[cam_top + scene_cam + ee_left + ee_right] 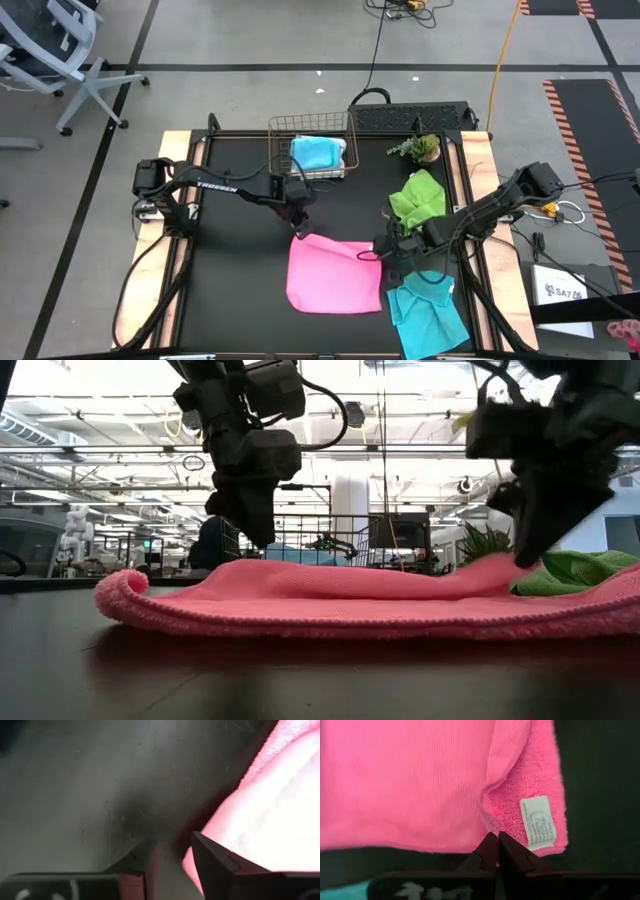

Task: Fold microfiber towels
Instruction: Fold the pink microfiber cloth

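Observation:
A pink microfiber towel (335, 278) lies spread on the black table's middle. My left gripper (297, 228) stands open just above the towel's far left corner (220, 825), with bare table between its fingers (174, 840). My right gripper (383, 250) is shut at the towel's far right corner, where a flap with a white label (538, 822) is turned over. A lime green towel (418, 198) lies crumpled at the right. A cyan towel (428, 312) lies near the front right edge, and another cyan towel (316, 151) sits in the wire basket (283, 128). My right gripper pinches the pink towel between its two fingers at the edge of the turned-over flap (492, 827), beside the label. The fingers slant down from the table's right side. The cloth rises a little to the fingertips (500, 568), while the rest of the towel lies on the table.
The copper wire basket stands at the far middle, with a small green plant (420, 148) to its right. The green towel lies just beyond my right arm and the cyan towel just in front of it. Bare black table spreads left of the pink towel (235, 280).

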`<action>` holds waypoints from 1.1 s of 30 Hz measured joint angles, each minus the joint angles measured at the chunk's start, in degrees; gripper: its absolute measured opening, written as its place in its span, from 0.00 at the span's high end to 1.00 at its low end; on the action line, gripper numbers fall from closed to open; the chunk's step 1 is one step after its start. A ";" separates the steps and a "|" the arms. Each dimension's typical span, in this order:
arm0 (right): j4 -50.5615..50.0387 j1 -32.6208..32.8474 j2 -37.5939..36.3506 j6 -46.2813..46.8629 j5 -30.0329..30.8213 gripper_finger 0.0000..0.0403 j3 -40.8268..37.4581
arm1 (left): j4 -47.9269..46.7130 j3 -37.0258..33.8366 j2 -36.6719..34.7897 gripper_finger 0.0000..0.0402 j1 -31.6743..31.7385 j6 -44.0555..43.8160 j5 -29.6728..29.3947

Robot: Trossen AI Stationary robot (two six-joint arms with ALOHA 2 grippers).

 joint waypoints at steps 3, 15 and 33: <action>0.66 1.72 3.33 -0.24 -0.13 1.00 0.00 | 0.14 0.00 0.00 0.66 0.08 -0.38 -0.09; 2.42 3.17 7.93 -0.25 5.53 1.00 0.12 | 7.08 0.04 4.43 0.63 -0.10 -0.59 6.50; 2.69 2.69 8.08 -0.41 5.81 1.00 -1.06 | 9.95 0.16 8.50 0.72 -2.10 -2.93 38.80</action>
